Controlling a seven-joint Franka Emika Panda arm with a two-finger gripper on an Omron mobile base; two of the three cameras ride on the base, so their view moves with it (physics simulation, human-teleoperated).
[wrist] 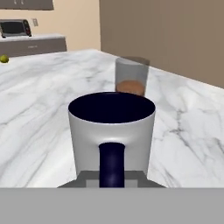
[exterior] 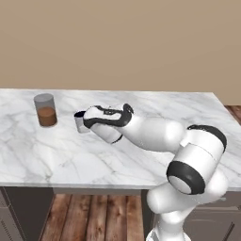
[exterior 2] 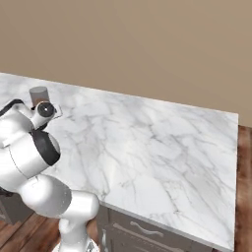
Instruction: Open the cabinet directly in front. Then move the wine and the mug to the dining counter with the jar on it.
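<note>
One dining counter (exterior: 56, 155) spans the scene, a long island whose white, grey-veined marble worktop runs from edge to edge in the left base view, with dark grey fronts beneath it. The right base view takes in the far right end of the same slab and one curved silver drawer handle (exterior 2: 138, 227) on the dark front below. One brown plank floor (exterior: 96, 216) lies under the island.

One white arm (exterior: 188, 160) reaches from the lower right of the left base view across the marble toward the left. One jar (exterior: 45, 109), clear with a grey lid and a brown lower half, stands upright on the worktop; in the right base view just its grey top (exterior 2: 38, 94) rises behind the arm.

One mug (exterior: 81, 121), grey-white with a navy inside, stands upright on the marble just right of the jar and apart from it. The hand view shows it close up (wrist: 112, 133), its dark handle (wrist: 111, 164) facing the camera, the jar (wrist: 131, 76) behind it. That view alone also takes in a far kitchen worktop with one dark microwave (wrist: 15, 28), and one small yellow-green fruit (wrist: 4, 58) on the near marble.

One end effector (exterior: 87, 123) sits at the mug, its fingers pressed nearly together and pinching the mug at the handle side.
</note>
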